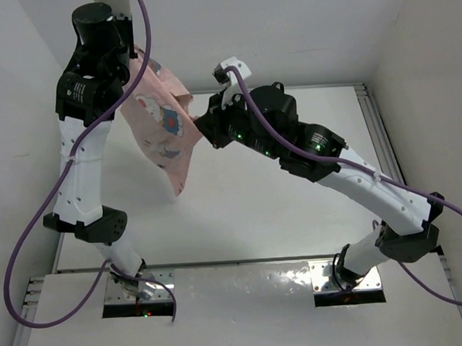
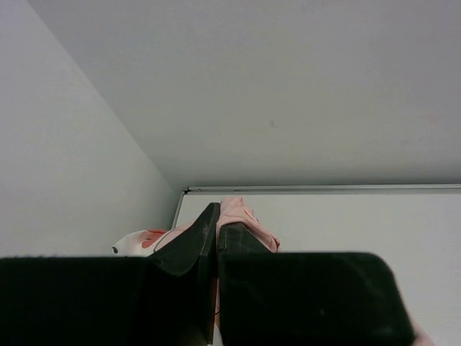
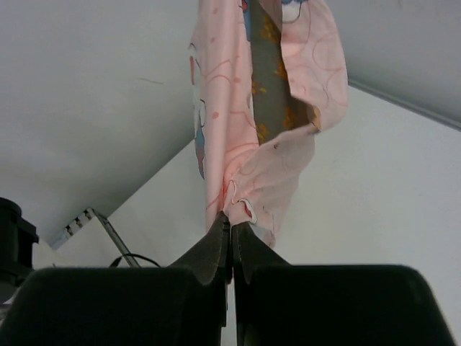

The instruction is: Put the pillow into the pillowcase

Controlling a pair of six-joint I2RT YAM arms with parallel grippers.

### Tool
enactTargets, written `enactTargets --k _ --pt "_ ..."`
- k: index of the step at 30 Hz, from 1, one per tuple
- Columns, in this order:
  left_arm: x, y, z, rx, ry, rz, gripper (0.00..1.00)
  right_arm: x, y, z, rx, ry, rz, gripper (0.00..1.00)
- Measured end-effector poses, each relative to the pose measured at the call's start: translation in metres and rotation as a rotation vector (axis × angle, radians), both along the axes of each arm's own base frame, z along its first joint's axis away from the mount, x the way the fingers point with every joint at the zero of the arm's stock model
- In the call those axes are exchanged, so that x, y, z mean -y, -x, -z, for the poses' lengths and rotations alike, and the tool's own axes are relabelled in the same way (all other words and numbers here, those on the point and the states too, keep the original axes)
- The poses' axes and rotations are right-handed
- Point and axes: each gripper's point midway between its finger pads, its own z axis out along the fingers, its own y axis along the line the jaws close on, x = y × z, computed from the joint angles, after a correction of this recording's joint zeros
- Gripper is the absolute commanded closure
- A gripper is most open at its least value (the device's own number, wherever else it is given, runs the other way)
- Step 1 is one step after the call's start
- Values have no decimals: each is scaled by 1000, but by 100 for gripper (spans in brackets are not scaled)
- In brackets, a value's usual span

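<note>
The pillowcase (image 1: 162, 122), light pink with white rabbits and blue patches, hangs crumpled in the air over the far left part of the white table (image 1: 295, 208). It is stretched between the two arms. The left fingers (image 2: 194, 245) are pressed together on a bunch of its cloth, and the right fingers (image 3: 209, 249) are clamped on a lower edge.

In the right wrist view, a narrow strip of the olive-brown, orange-dotted pillow (image 3: 268, 72) shows inside the pink folds. How far in it sits cannot be told, and from above the cloth hides it entirely. The left arm (image 1: 82, 150) covers the pillowcase's upper corner. A purple cable (image 1: 142, 38) loops past it.
</note>
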Motion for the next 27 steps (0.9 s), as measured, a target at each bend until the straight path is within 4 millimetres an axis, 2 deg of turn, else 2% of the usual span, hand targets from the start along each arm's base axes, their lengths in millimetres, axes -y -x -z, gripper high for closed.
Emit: enactTargets --k 2,5,9,12,15,20,23,27 --pt "-1 2 -3 6 -1 -4 100 -2 5 -9 25 -24 -3 100" --pt "-1 4 1 -15 -16 0 100 11 9 -15 50 -55 20 100" --pt "10 6 14 -76 -43 73 100 49 5 -28 87 -84 111 100" --pt "30 13 28 -142 -63 211 100 88 4 -33 115 -103 203 100" --pt "52 32 45 -218 -76 379 100 127 10 -35 140 -111 282 100" --pt "91 78 67 -321 -109 713 100 176 22 -44 171 -110 384 100" --pt "107 104 76 -355 -121 865 100 196 25 -45 178 -94 437 100" --pt "112 128 84 -382 -132 959 100 212 28 -38 169 -45 478 100"
